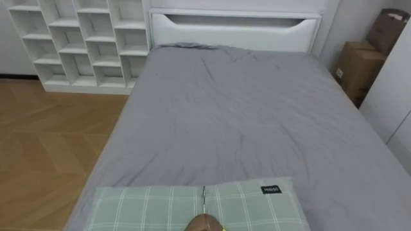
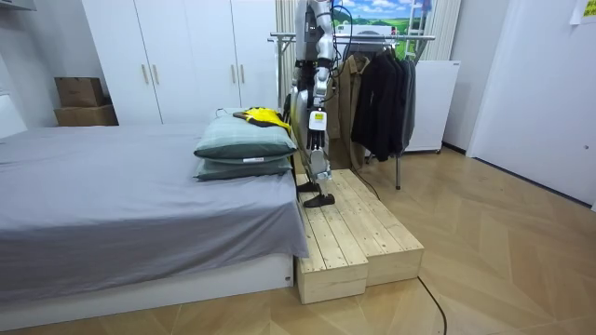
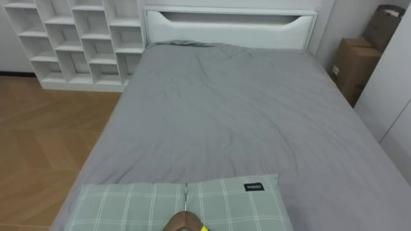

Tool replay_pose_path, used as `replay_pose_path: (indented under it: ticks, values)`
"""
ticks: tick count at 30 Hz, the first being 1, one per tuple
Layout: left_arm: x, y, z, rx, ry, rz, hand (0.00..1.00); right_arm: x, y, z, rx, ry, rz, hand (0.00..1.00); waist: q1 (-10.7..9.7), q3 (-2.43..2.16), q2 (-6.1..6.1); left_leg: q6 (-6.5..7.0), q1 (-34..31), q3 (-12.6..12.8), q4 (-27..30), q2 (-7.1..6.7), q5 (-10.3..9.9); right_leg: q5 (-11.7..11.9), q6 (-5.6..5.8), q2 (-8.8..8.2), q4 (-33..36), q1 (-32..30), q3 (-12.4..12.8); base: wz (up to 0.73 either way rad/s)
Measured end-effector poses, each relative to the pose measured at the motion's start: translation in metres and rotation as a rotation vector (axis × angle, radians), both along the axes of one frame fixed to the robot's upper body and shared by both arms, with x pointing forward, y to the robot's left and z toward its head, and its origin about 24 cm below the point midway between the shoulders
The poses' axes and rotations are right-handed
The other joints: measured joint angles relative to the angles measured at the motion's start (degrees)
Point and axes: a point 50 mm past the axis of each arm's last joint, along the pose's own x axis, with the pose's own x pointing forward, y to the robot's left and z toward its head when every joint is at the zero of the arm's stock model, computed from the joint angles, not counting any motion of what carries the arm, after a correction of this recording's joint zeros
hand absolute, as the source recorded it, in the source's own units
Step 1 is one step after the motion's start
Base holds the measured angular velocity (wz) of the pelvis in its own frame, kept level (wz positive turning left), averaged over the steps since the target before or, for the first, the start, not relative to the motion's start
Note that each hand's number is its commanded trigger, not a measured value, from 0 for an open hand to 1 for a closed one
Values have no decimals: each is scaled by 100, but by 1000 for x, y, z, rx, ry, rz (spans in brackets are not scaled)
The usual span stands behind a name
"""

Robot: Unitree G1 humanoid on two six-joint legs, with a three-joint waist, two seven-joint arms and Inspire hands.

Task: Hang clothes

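Note:
A yellow garment (image 2: 263, 115) lies on top of two stacked green checked pillows (image 2: 244, 141) at the foot of the grey bed (image 1: 225, 115). Its brown wooden hanger (image 1: 203, 223) and a sliver of yellow peek in at the bottom edge of the eye views, on the upper pillow (image 3: 128, 205). I stand on a wooden platform (image 2: 358, 233) at the bed's foot, facing the bed. Behind me is a clothes rack (image 2: 391, 37) with dark coats (image 2: 377, 88). My left hand (image 2: 318, 128) hangs at my side, near the pillows.
A white cubby shelf (image 1: 77, 38) stands by the headboard (image 1: 234, 29) on my left. Cardboard boxes (image 1: 356, 67) and a white wardrobe (image 2: 186, 56) are on my right. Wood floor runs along the bed's left side.

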Motion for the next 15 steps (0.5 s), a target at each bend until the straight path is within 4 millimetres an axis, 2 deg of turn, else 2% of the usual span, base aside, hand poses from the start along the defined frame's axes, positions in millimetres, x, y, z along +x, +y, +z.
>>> replay_pose_path:
  ticks: [11,15]
  values:
    - [-2,4,1,70,23,-18,0,-3,0,0,3,7,-8,0,5,10,-28,-6,91,-6,7,-1,-5,0,1,0,-8,86,-2,0]
    - [0,5,2,103,25,-65,0,-3,0,0,7,18,-15,0,5,-7,-16,-5,102,-5,20,-20,-4,-3,3,-4,-22,106,-4,0]
